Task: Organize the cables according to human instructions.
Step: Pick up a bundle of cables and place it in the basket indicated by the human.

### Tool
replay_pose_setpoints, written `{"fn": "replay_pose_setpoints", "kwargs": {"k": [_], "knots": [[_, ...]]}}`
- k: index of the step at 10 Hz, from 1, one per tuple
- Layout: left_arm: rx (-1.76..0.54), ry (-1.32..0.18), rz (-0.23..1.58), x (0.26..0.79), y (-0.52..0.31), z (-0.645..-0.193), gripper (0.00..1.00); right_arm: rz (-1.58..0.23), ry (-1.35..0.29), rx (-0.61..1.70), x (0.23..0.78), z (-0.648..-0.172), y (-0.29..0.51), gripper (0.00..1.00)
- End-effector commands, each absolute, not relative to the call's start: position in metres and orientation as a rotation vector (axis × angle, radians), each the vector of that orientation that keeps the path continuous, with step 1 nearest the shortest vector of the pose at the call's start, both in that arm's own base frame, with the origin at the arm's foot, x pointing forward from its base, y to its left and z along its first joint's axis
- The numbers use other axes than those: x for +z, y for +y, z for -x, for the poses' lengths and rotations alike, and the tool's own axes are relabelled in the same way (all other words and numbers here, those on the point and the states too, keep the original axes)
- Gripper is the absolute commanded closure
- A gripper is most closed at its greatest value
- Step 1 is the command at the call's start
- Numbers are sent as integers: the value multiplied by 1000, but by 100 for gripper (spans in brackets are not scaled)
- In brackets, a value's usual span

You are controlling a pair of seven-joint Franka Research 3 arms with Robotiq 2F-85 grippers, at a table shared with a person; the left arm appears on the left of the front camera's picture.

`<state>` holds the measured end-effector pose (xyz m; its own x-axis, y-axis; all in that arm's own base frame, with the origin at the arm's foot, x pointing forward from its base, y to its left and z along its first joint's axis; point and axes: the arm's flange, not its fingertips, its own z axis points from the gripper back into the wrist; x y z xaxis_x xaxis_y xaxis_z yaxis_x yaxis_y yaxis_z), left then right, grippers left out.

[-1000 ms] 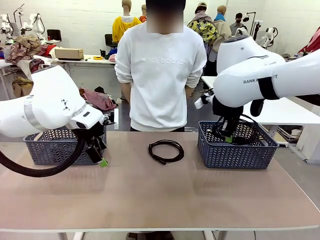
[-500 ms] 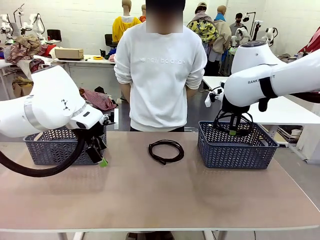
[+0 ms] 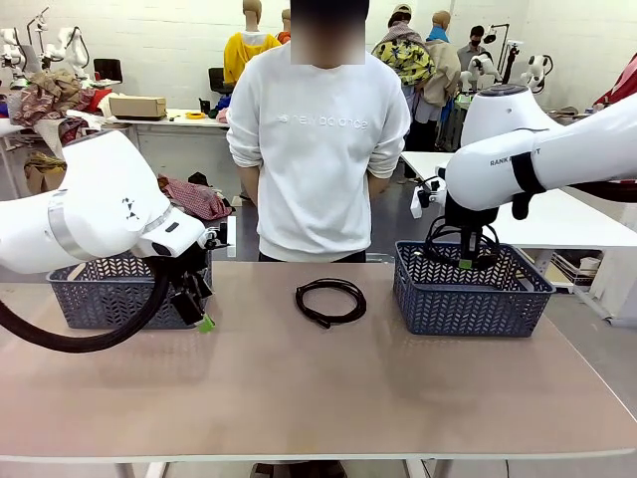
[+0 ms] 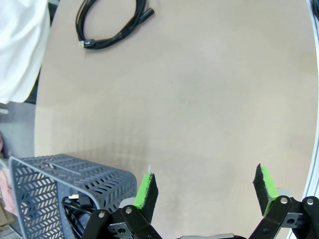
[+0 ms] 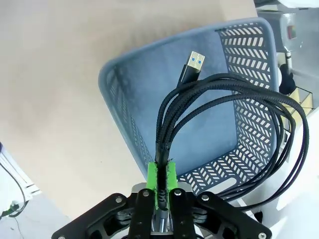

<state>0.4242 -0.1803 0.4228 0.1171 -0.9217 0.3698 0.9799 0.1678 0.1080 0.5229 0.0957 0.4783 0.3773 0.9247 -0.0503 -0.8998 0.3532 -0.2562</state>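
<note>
A tan table is seen from the robot's side. A person in a white sweatshirt stands at its far edge, arms behind the back.

Two grey-blue plastic baskets sit along the far edge of the tabletop. The left basket is near the far left corner. The right basket is to the right of the middle.

Between the baskets, close to the far edge and in front of the person, a loose cable lies in a flat round coil on the bare tabletop.

The right gripper hangs over the right basket with its green pads clamped on a bundle of strands of a second cable. This held cable droops in long loops towards the inside of the basket. A metal USB plug sticks out of the bundle.

The left gripper hovers low over the tabletop, just in front of the left basket's right end. Its fingers are spread wide with nothing between them.

In the left wrist view, dark cords lie inside the left basket.
</note>
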Motion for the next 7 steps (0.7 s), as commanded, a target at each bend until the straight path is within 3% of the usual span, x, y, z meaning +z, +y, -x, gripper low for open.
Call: {"fn": "replay_pose_setpoints", "kwargs": {"k": [1,2,3,7], "knots": [[-1399,-393,178,424,-178,-425,0,258,-121,1163,481,-519,95,100],[-1399,-393,178,424,-178,-425,0,258,-121,1163,481,-519,95,100],[-1399,-393,178,424,-178,-425,0,258,-110,1183,478,-523,96,91],[-1399,-393,178,424,-178,-425,0,313,-120,1321,456,-552,81,91]]}}
